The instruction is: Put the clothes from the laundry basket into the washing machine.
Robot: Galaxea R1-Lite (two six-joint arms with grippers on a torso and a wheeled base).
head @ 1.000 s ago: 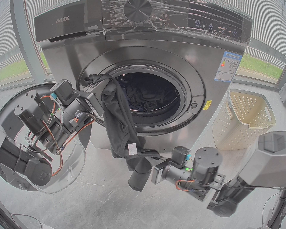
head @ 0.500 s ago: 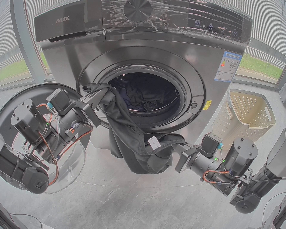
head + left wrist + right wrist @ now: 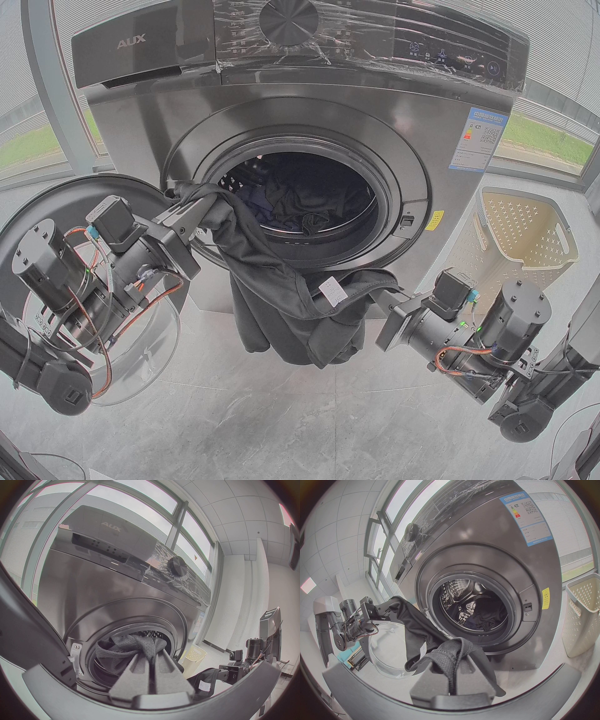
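A black garment [image 3: 281, 300] is held slung between both grippers before the open washing machine [image 3: 400, 131]. On the left gripper [image 3: 199, 209] the jaws are clamped on one end at the drum's rim; on the right gripper [image 3: 382, 299], on the other end, lower. The laundry basket [image 3: 522, 250] is seen beside the machine.

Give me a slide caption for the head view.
Left gripper and right gripper hold a black garment before the open washing machine, laundry basket alongside.
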